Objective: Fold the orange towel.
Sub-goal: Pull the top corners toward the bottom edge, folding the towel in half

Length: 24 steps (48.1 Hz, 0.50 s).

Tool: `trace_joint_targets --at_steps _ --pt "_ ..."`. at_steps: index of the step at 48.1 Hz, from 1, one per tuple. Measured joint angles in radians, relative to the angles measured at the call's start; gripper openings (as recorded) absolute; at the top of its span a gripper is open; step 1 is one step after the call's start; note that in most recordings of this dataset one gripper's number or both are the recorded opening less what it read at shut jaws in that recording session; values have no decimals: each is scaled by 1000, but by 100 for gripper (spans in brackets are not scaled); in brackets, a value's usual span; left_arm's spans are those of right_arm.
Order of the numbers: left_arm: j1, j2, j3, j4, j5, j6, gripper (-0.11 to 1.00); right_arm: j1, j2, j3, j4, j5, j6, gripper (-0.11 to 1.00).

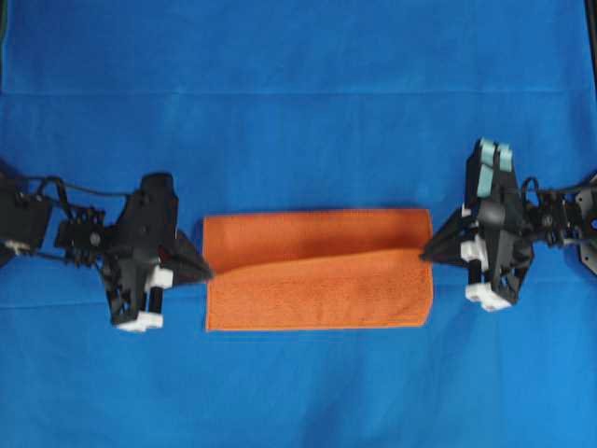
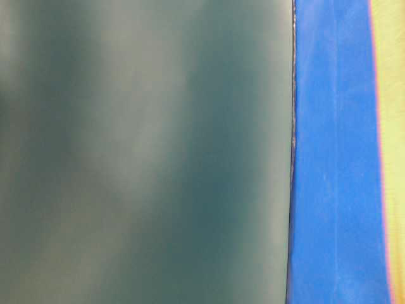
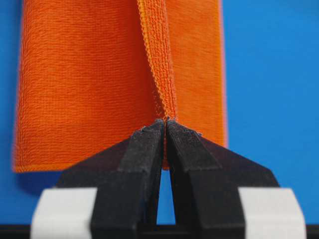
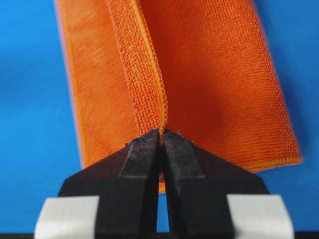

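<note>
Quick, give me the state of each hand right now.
Left hand: closed, pinching the edge of the orange towel.
Right hand: closed, pinching the towel's opposite edge.

I can read no text, label, brand, number or sign in any of my views.
</note>
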Motion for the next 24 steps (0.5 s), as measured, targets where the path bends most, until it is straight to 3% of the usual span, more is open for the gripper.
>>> trace_joint_targets --at_steps 12,24 --pt "-81 98 -43 0 -6 -21 1 87 66 -17 0 0 60 0" --pt "-92 149 -49 0 -6 -25 1 133 149 -48 0 -9 97 0"
